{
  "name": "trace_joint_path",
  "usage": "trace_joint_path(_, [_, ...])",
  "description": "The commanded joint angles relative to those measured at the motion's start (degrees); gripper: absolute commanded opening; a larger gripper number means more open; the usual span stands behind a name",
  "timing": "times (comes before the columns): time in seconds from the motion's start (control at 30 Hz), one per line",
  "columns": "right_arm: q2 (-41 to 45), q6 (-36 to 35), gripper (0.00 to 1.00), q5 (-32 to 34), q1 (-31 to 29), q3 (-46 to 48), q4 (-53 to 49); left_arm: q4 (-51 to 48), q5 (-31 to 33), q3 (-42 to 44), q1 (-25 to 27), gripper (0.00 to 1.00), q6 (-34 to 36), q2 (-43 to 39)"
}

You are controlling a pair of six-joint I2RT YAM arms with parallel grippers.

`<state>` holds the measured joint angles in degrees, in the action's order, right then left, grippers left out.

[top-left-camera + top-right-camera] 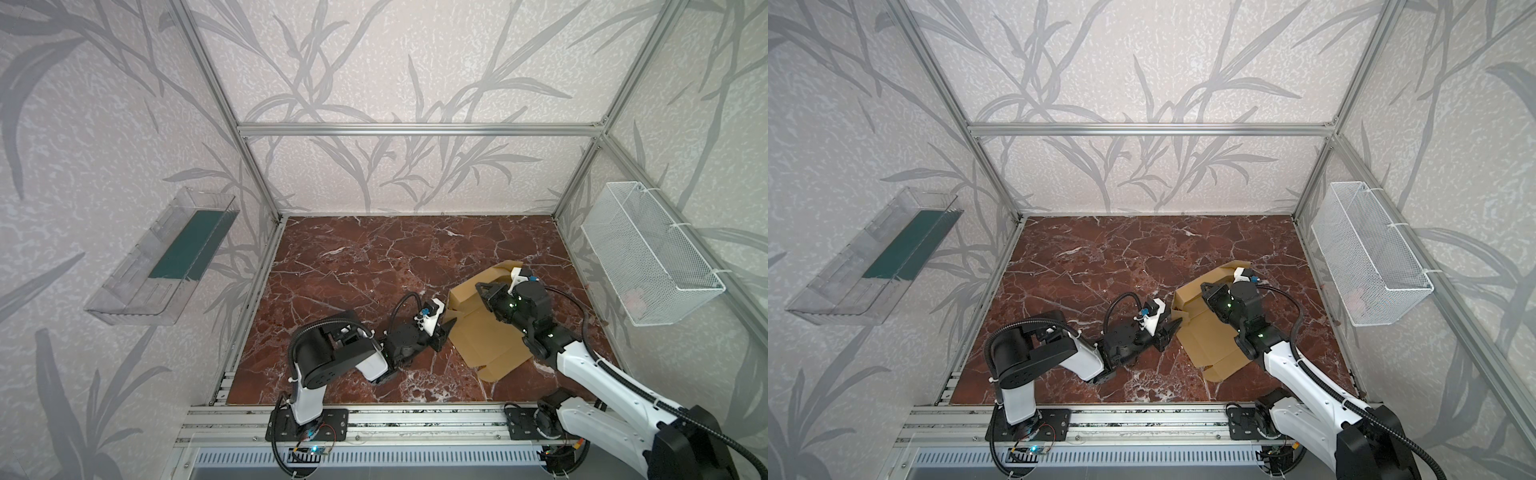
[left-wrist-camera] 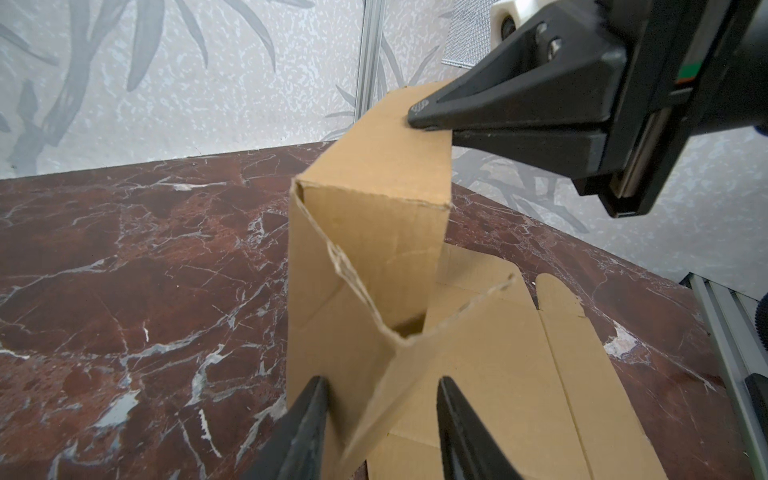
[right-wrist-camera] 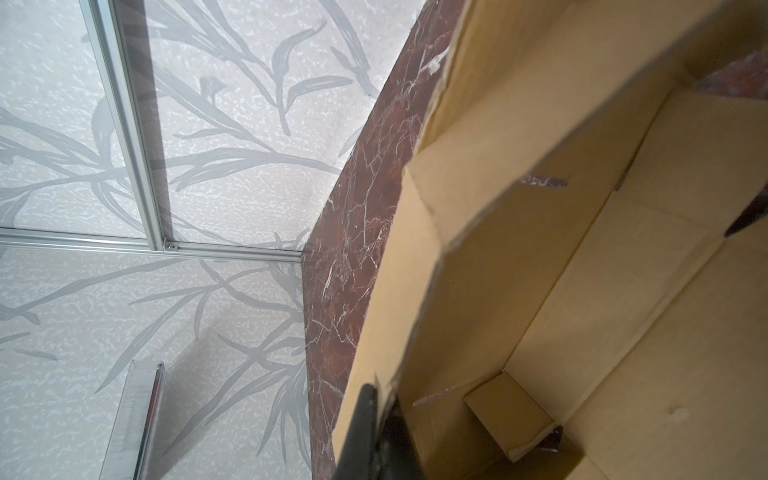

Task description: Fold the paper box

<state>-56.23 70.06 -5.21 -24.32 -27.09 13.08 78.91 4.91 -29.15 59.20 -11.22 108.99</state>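
Right now the paper box (image 1: 486,332) is lying half-formed on the red marble tabletop (image 1: 353,266), in the lower right of the frame in both top views. Most of its sheet is lying flat and one wall (image 2: 374,166) is standing up at the end nearest the frame's centre.

The right hand (image 2: 415,118) is pinching the top edge of that wall, jaws pressed together on the cardboard, in the upper right of the left wrist view. The left hand (image 2: 380,390) is waiting at the bottom of the same view with its jaws spread. It is straddling a slanting corner flap (image 2: 436,340) and not clamping it.

From where I am standing, the biggest worry is that thin pinch. If the right hand is gripping only the very rim, any sideways tug could be pulling the edge free and letting the wall spring back flat.

Nothing appears to be pinning the flat part down (marble looks slick). So a push from the left hand may be sliding the whole sheet rather than bending the flap.

The flap's edge is already looking ragged, and a closing jaw catching it off the score line could be creasing or tearing it. The two hands are also working near each other, so an overreach risks a knock.
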Motion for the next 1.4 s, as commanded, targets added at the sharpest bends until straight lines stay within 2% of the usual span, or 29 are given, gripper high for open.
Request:
trace_joint_path(0.0, [0.0, -0.9, 0.0, 1.2, -0.7, 1.4, 2.4, 1.9, 0.2, -0.5, 0.1, 0.45, -1.6, 0.8])
trace_joint_path(0.43, [4.0, 0.7, 0.0, 6.1, -4.0, 2.9, -0.1, 1.9, 4.4, -2.4, 1.7, 0.44, -5.0, 1.1])
trace_joint_path(0.77, [7.2, 2.6, 0.0, 12.2, -8.2, 3.6, -5.1, 1.9, 12.6, -2.8, 4.3, 0.44, -4.9, 0.9])
trace_joint_path(1.37, [5.8, 6.7, 0.0, 19.0, -13.5, 5.8, -3.8, 1.9, 20.4, -3.0, 7.2, 0.43, -6.4, 1.8])
